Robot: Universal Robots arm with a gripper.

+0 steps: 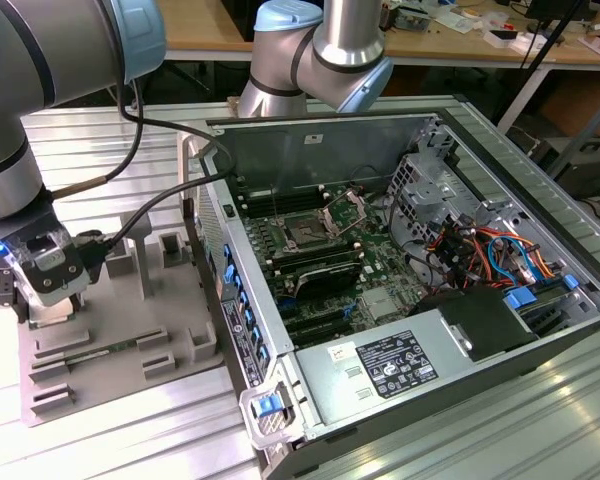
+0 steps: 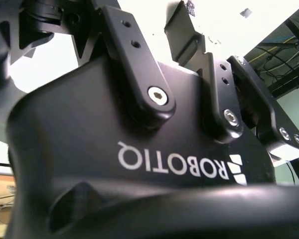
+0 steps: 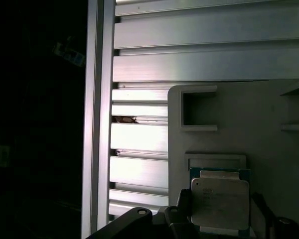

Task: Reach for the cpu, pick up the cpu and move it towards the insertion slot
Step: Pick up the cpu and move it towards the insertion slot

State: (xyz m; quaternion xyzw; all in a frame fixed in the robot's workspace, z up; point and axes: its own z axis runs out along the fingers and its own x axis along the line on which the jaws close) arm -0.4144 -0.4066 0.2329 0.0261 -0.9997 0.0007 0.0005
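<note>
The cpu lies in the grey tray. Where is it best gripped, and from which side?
Probably by two opposite edges, coming straight down from above. The cpu lies flat, metal top up, in a shallow seat of the grey tray, so only its thin edges can be pinched.

Arm (image 1: 25,70) reaches low, claw (image 1: 48,303) pointing downward.

the cpu (image 3: 220,204), lower edge (corners too) partly hidden
</note>
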